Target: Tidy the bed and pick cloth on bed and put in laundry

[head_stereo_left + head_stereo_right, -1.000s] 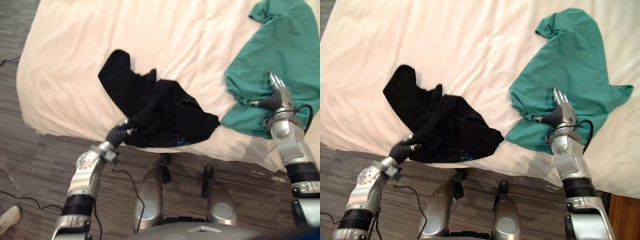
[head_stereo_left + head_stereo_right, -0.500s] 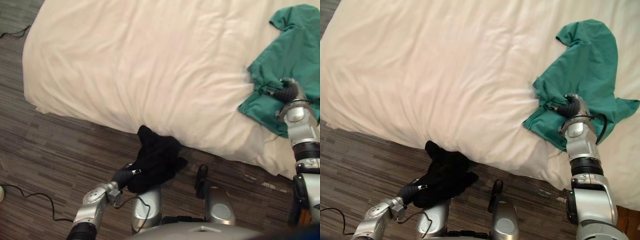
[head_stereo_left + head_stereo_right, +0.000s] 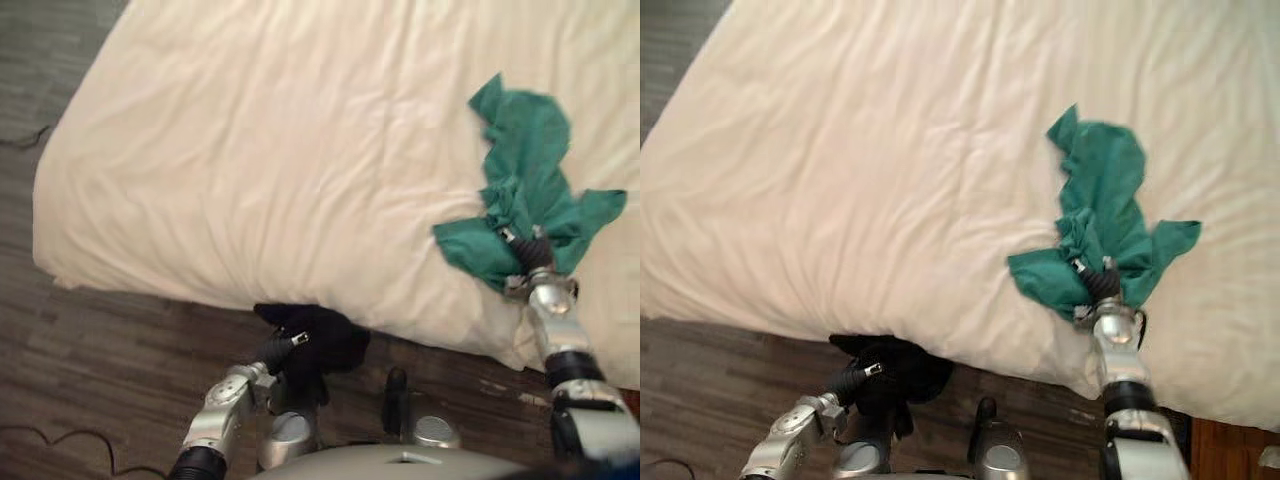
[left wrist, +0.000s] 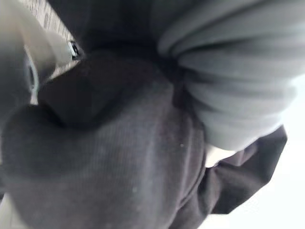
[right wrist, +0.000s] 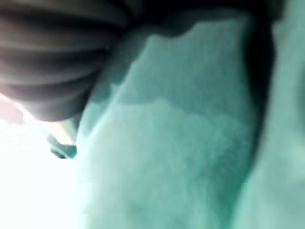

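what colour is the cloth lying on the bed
The cloth is plain teal green, clearest in the left eye view.

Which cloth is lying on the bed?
The green cloth, bunched by the right hand on the white bed. The black cloth is off the bed, at the left hand.

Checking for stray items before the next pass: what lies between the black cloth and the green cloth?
Just bare white bed cover between the black cloth and the green cloth; the left eye view shows nothing else there.
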Motion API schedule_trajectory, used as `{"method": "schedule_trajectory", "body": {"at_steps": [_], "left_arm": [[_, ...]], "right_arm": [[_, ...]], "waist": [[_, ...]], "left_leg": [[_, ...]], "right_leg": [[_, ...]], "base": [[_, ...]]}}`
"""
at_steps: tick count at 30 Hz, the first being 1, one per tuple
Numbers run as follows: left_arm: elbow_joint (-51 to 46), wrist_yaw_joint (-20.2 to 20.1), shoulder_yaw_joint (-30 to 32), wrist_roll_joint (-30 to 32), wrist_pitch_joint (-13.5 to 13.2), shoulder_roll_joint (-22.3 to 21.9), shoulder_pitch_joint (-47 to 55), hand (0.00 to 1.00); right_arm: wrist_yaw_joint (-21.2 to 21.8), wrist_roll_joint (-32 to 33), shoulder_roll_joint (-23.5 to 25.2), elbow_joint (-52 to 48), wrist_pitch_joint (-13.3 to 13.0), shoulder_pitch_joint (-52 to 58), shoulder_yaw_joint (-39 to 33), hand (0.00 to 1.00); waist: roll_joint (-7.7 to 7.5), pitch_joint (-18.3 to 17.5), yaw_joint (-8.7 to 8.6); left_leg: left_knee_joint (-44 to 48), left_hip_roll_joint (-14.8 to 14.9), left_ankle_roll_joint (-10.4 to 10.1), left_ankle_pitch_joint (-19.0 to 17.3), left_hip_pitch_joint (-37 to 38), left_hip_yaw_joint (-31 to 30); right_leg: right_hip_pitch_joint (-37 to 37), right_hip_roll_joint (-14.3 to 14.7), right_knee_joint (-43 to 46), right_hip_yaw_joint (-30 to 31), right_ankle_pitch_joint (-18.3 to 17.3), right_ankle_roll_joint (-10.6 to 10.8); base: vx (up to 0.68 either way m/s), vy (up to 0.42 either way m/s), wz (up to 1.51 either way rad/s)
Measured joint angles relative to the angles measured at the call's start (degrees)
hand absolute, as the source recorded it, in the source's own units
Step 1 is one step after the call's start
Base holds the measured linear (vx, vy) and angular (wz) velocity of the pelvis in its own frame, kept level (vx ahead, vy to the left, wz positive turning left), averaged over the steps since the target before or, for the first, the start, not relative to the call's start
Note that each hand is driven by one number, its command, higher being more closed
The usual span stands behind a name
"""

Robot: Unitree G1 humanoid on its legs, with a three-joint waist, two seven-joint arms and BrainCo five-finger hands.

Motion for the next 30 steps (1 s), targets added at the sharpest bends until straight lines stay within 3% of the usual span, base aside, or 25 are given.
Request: {"method": "schedule_trajectory", "body": {"at_steps": [4, 7, 9, 13, 20, 22, 26, 30], "left_arm": [[9.2, 4.0, 0.0, 0.0, -1.2, -2.1, 0.7, 1.00], [16.7, 7.3, 2.3, 0.1, -4.8, -4.1, 0.0, 1.00], [19.4, 8.5, 4.0, 0.1, -6.3, -4.8, -0.3, 1.00], [22.3, 8.6, 7.2, 0.1, -8.9, -6.4, -0.1, 1.00], [21.8, 9.6, 9.1, 0.7, -10.7, -5.5, 0.3, 1.00], [21.2, 11.1, 8.4, -0.3, -10.9, -5.3, 0.9, 1.00], [15.3, 12.4, 4.3, -5.0, -11.4, -4.5, 4.4, 1.00], [8.2, 13.5, 3.4, -9.3, -13.7, -4.5, 8.8, 1.00]], "right_arm": [[7.0, 4.8, 5.2, 1.9, -2.9, 6.1, 0.0, 1.00], [13.1, 6.0, 8.1, 4.2, -3.9, 8.9, -0.2, 1.00], [14.7, 5.8, 9.2, 4.6, -4.0, 10.2, -0.8, 1.00], [17.1, 5.5, 11.6, 5.9, -4.0, 14.1, -2.9, 1.00], [19.1, 8.2, 14.4, 6.2, -3.3, 19.4, -4.1, 1.00], [20.1, 8.4, 14.6, 4.1, -2.8, 22.0, -1.6, 1.00], [21.2, 8.3, 16.0, -1.5, -2.2, 30.7, 5.6, 1.00], [23.3, 7.4, 16.4, -5.9, 0.5, 34.0, 13.9, 1.00]], "waist": [[0.14, -4.0, -1.05], [1.02, -6.2, -2.52], [1.40, -6.9, -2.73], [0.50, -8.5, -2.52], [-2.43, -9.6, -2.31], [-2.38, -9.5, -2.67], [-2.51, -9.7, -4.09], [-3.56, -10.9, -3.80]], "left_leg": [[-0.4, 0.4, -1.4, -1.3, 4.6, 2.2], [-0.5, 1.3, -2.6, -2.5, 8.7, 4.2], [-0.5, 1.7, -2.9, -3.1, 10.2, 5.5], [-0.5, 2.0, -3.6, -4.6, 12.4, 6.9], [-0.5, 0.8, -3.0, -6.3, 14.2, 6.4], [-0.5, 0.6, -2.7, -6.7, 14.1, 4.8], [-0.5, -0.6, -2.5, -7.1, 12.7, -4.0], [-0.4, -3.6, -0.1, -6.2, 10.7, -13.2]], "right_leg": [[3.7, 0.0, -1.7, 1.6, 0.0, 0.0], [7.4, 0.4, -3.6, 2.5, 0.0, 0.0], [8.7, 0.6, -4.1, 2.6, 0.0, 0.0], [10.5, 0.4, -4.7, 2.6, -0.1, -0.1], [12.4, -0.7, -3.7, 0.9, 0.1, 0.1], [11.9, -0.8, -0.7, 0.8, 0.1, 0.1], [9.3, -1.0, 10.7, 1.4, 0.1, 0.0], [8.5, -1.7, 16.2, 1.2, 0.3, -1.7]], "base": [[0.11, -0.062, -0.41], [0.03, -0.066, -0.42], [0.00, -0.036, -0.26], [-0.02, -0.021, -0.14], [0.01, 0.001, 0.02], [0.04, 0.008, 0.26], [0.07, 0.013, 0.93], [0.18, -0.030, 1.23]]}}
